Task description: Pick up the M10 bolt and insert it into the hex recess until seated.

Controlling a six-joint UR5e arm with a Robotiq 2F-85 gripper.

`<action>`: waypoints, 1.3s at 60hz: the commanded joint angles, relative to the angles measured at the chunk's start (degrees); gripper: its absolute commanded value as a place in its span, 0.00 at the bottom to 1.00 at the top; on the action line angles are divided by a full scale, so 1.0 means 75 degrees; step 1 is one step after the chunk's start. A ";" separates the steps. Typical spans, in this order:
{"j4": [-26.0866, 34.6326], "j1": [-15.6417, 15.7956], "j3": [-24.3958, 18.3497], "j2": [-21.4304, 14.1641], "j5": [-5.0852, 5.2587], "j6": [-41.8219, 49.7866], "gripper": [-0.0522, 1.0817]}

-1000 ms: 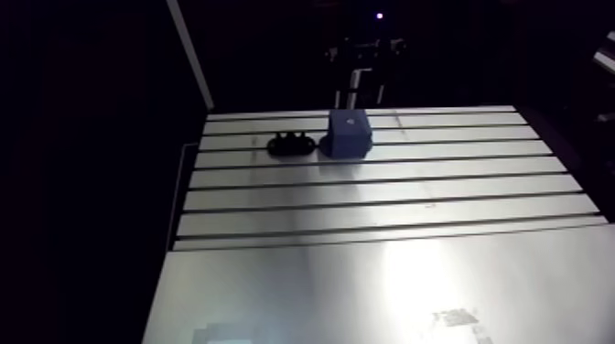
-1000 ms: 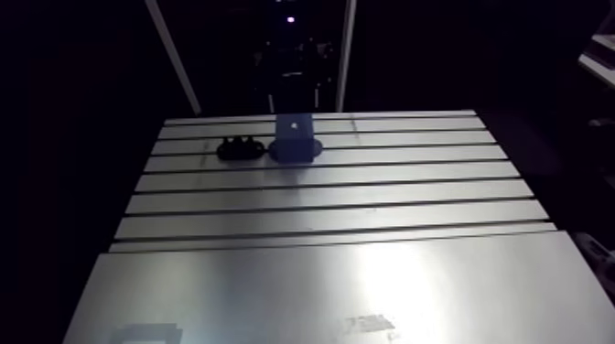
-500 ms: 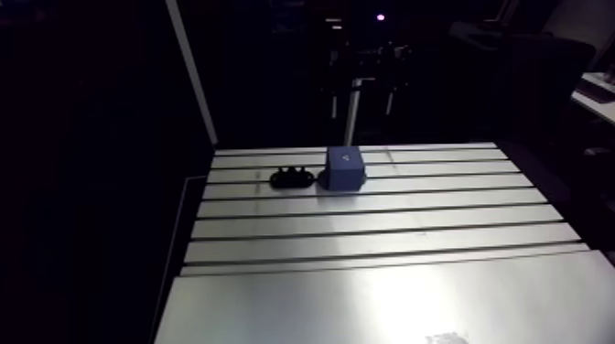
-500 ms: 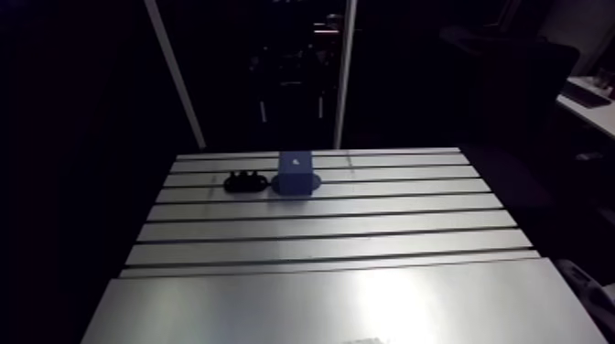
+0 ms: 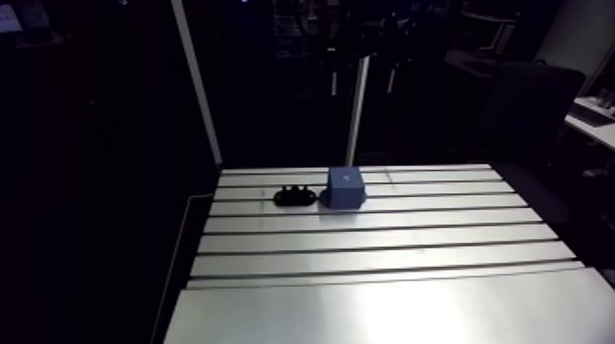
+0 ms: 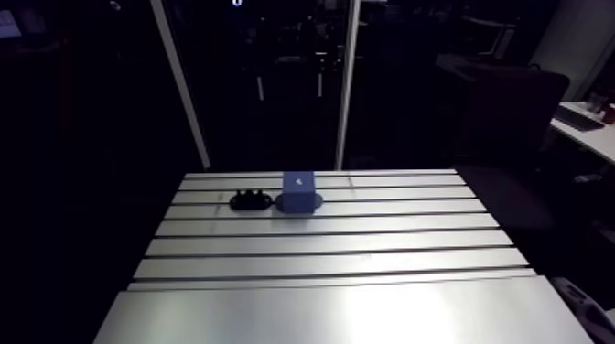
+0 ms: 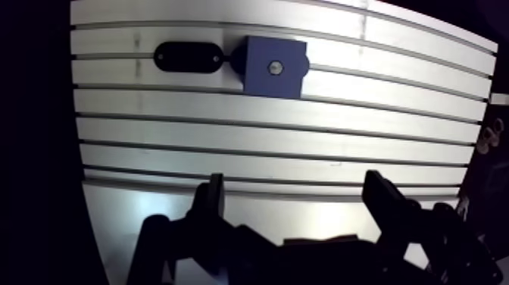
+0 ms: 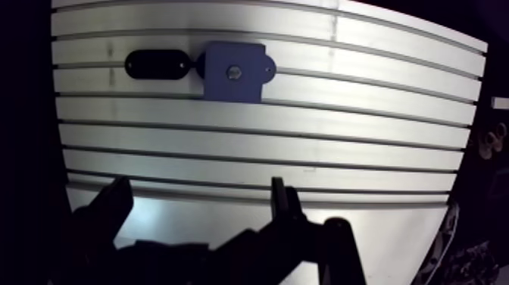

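A blue block (image 7: pixel 274 67) stands at the far side of the slotted table (image 7: pixel 265 144), with a small shiny round spot in the middle of its top face. Touching its side lies a black oval holder (image 7: pixel 188 57), which shows small dark bumps on top in the arm view (image 5: pixel 296 195). I cannot make out a bolt as a separate thing. In the wrist view my gripper (image 7: pixel 295 182) is open, fingers wide apart with nothing between them, high above the near part of the table and well short of the block. The arm view shows the block (image 5: pixel 345 189) but no gripper.
Long slots run across the far half of the table; the near part is a smooth plate (image 5: pixel 384 311). A pale upright post (image 5: pixel 359 105) rises behind the far edge, close to the block. Another slanted post (image 5: pixel 197 87) stands at the far left corner.
The arm view has shifted: the table and block now sit lower and smaller, so the camera has moved up and back. The block and holder have kept their places.
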 commanded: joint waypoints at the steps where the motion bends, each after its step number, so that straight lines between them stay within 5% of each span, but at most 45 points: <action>1: 0.0088 0.0011 -0.0381 0.0151 0.0204 0.0105 0.05; 20: 0.0338 0.0034 0.0040 -0.0576 0.0218 0.0276 0.05; 33: 0.0342 0.0034 0.0205 -0.0807 0.0104 0.0276 0.05; 78: 0.0279 0.0034 0.0332 -0.0798 0.0171 0.0276 0.05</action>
